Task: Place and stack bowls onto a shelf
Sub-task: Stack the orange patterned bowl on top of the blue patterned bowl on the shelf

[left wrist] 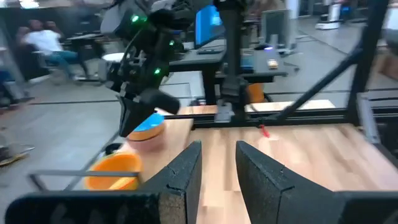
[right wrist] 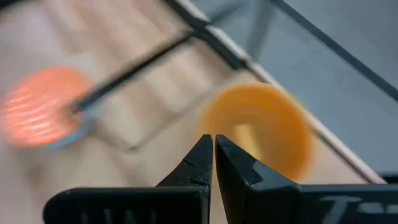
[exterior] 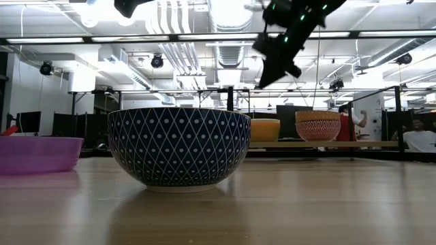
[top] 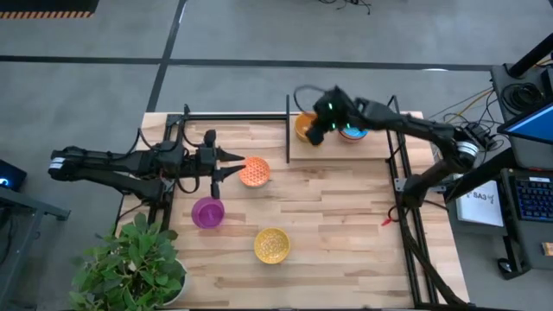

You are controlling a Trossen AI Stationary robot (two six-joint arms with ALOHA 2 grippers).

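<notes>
The shelf (top: 341,147) served as the landmark: a small light-wood board raised at the far side of the table. On it sat a yellow bowl (top: 304,126) at one end and a light blue bowl (top: 352,133) just beside it. The right gripper (top: 318,132) hovered directly above the yellow bowl, its fingers pressed together with nothing between them — clenched and empty, as the right wrist view showed.

Well away from the shelf, out on the open tabletop, lay an orange patterned bowl (top: 253,172), a purple bowl (top: 207,212) and a gold patterned bowl (top: 271,245). The low view also showed a blue-and-white patterned bowl (exterior: 179,148) close to that camera. The left gripper (top: 235,163) pointed at the orange patterned bowl, well above its rim, its fingers parted and holding nothing.

The risk, as I judged it, sat at both ends. The right gripper was well above the shelf — a careless descent could clip the yellow bowl and push it off the board's edge. The left gripper's approach was side-on, so a closing pinch lower down might skid the orange patterned bowl rather than catch its rim.
</notes>
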